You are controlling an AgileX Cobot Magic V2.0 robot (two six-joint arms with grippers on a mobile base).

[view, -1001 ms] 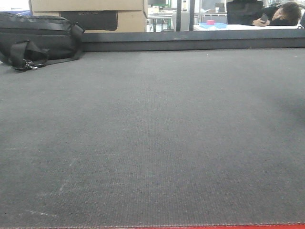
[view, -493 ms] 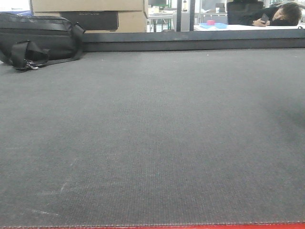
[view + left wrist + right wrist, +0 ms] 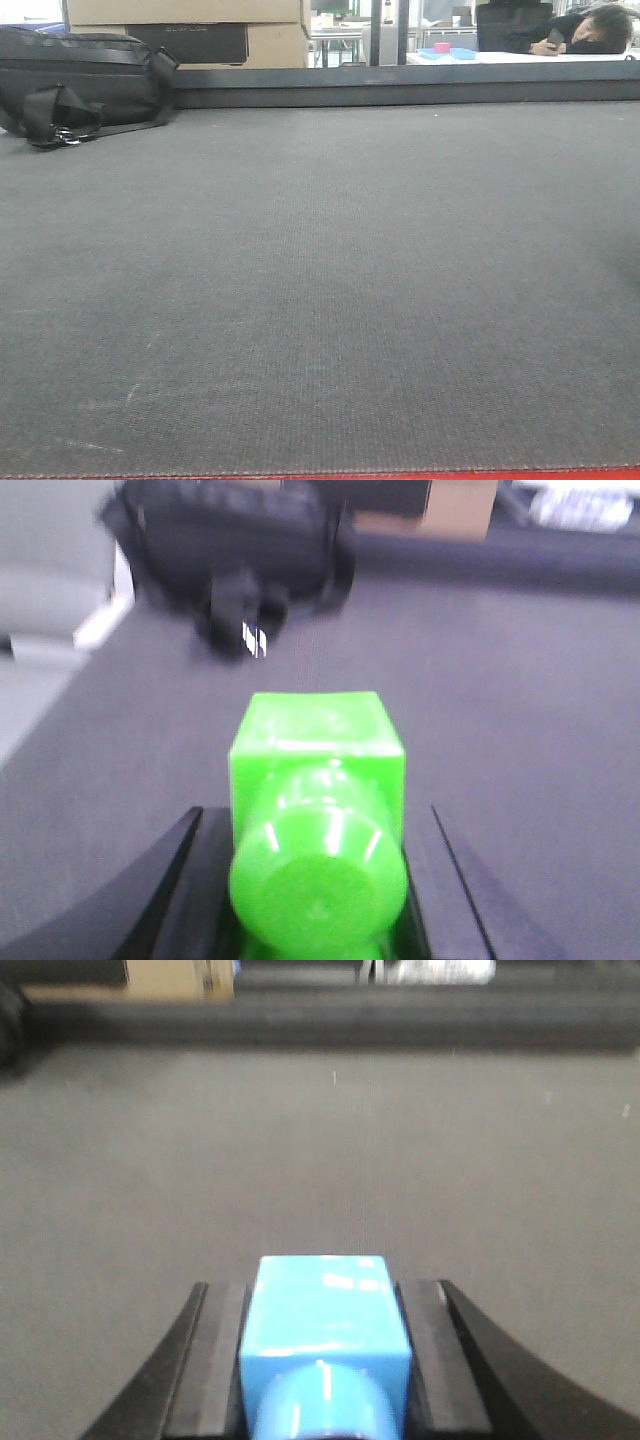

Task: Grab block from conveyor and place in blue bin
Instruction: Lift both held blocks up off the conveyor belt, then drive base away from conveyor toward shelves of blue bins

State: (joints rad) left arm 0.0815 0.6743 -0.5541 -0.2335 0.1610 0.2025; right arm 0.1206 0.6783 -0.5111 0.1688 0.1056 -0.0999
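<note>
The conveyor (image 3: 330,280) is a wide dark grey woven belt with a red frame edge (image 3: 400,476) at the bottom. No block lies on the belt in the front view, and neither arm shows there. In the left wrist view my left gripper (image 3: 315,825) is shut on a bright green block (image 3: 315,740) with a round knob facing the camera. In the right wrist view my right gripper (image 3: 320,1295) is shut on a light blue block (image 3: 322,1310), black fingers (image 3: 215,1360) against both its sides. Both blocks hang over the belt (image 3: 300,1140). The blue bin is out of view.
A black bag (image 3: 80,85) with straps lies at the belt's far left, also blurred in the left wrist view (image 3: 230,540). Cardboard boxes (image 3: 185,25) stand behind it. A dark rail (image 3: 400,88) runs along the far edge. A person (image 3: 585,30) rests on a white table beyond.
The front view stays almost the same over the second; only the picture shifts slightly. Nothing has come onto the belt.
</note>
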